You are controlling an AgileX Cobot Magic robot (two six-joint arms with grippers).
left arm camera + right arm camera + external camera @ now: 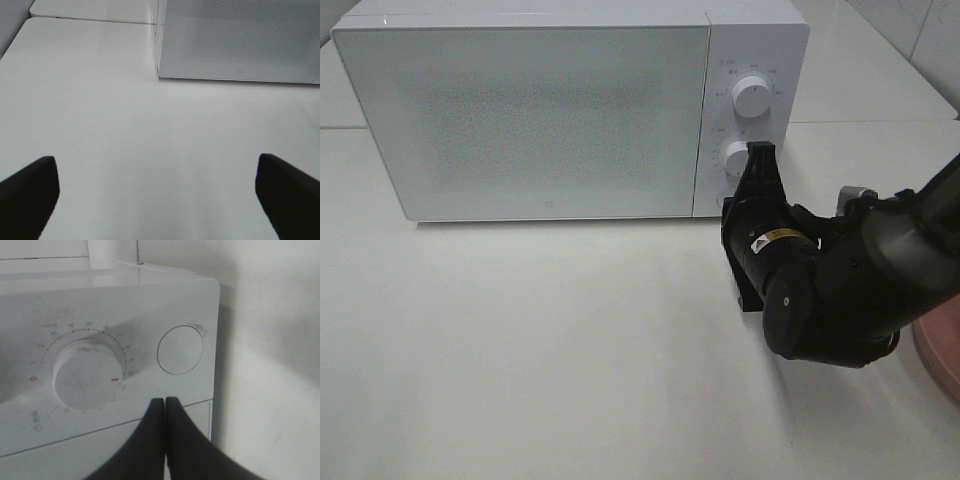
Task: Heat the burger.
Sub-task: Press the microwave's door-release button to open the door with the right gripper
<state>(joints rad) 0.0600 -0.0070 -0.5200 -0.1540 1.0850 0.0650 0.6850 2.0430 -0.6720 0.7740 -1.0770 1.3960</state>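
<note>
**Right hand (pixel 165 401) pinched shut at the microwave (pixel 520 110) panel**

Right hand's two black fingers (pixel 150 440) were pressed flat together with nothing between them. Their tips sat at the white control panel, just beside the lower dial (pixel 87 372) and near the round button (pixel 180 350). I could not tell whether they actually touched the panel. The dial's red mark lay on the edge toward my fingertips. Seen from the high camera, my right arm reached in from the right side of the counter (pixel 520 350). The hand was tilted up at the panel, below the upper dial (pixel 752 97) and apart from it. The microwave door was closed, and its frosted front showed nothing of the inside. At the counter's right edge, past my arm, a sliver of a pink round rim (pixel 942 352) showed. My left hand (pixel 155 165) hovered over the counter with its fingers spread wide and empty, facing the microwave's left front corner. The burger showed in none of my views, so I could not tell where it was.
</note>
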